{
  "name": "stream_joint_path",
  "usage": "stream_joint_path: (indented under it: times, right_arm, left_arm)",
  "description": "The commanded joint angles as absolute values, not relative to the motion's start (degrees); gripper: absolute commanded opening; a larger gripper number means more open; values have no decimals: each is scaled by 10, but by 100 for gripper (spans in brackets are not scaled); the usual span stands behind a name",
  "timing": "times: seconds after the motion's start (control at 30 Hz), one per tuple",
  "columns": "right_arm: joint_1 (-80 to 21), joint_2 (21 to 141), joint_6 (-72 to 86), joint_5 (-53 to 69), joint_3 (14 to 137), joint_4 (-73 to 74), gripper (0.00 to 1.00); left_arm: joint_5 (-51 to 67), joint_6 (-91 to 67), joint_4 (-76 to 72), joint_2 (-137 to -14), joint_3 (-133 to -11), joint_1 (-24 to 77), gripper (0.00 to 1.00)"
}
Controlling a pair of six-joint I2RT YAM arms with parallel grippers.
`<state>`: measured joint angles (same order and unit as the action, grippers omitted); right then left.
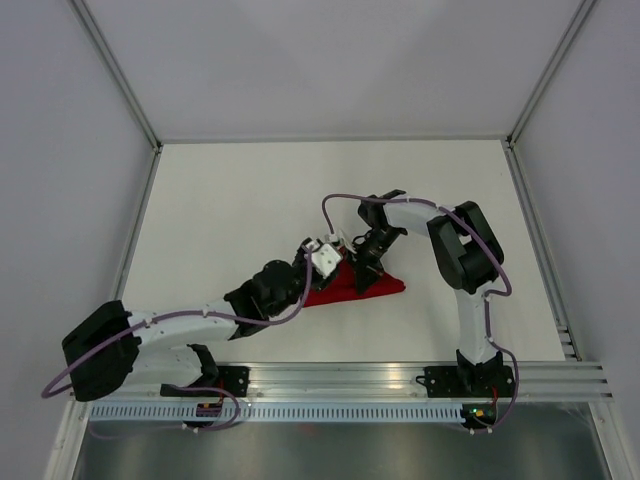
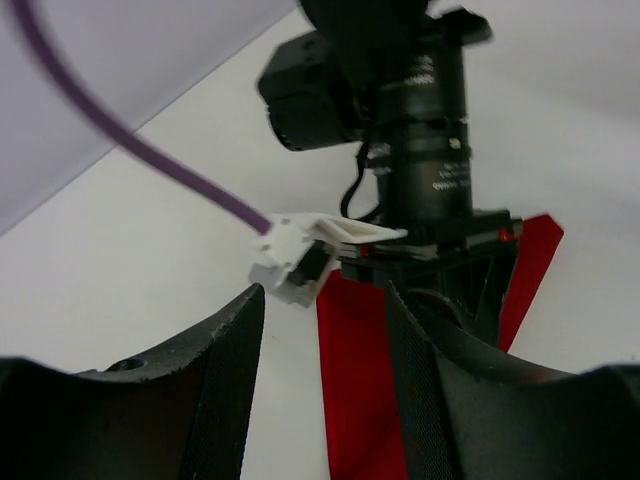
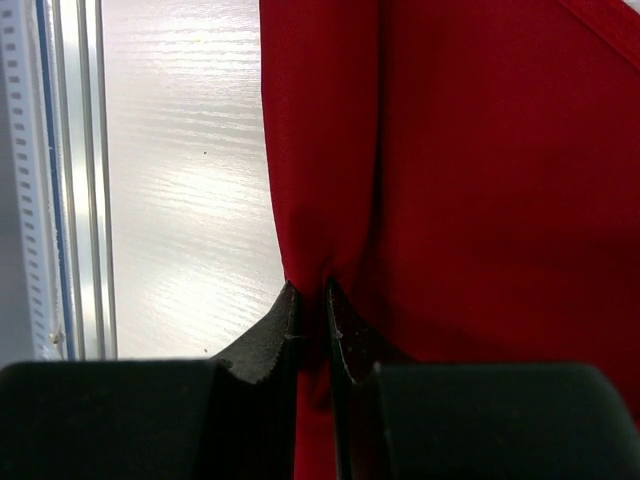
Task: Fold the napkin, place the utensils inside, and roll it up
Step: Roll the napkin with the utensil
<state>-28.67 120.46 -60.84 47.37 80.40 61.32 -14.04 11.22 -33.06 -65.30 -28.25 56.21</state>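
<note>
My right gripper [image 3: 310, 300] was clamped tight on a raised fold of the napkin [image 3: 480, 180], cloth spreading ahead of it. My left gripper [image 2: 320, 400] was half open, gripping nothing; napkin lay just ahead on the table [image 2: 120, 280].

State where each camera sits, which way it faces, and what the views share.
Top external: above and behind the bases, looking down on the table; the left arm and right arm show.
Left wrist: behind the open left gripper, facing the right arm.
Right wrist: low, facing down over the napkin, the near-edge rail at left; the right gripper pinches the napkin.
Shared: the napkin appears in all three.
</note>
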Motion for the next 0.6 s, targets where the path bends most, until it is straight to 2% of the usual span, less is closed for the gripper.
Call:
stream_joint_path:
  times: [0.0,0.27,0.57]
  right_arm:
    - [-287,1252,-619,426,813,617,0]
    - [-288,1290,-599,411,849,640,0]
    - [-288,1301,-577,398,859,631,1]
  left_arm:
    - [-205,281,-319,-719,-315,610,58]
    - [-184,345,-266,-859,-361,668,63]
    - [-119,338,-214,-924,-405,669,65]
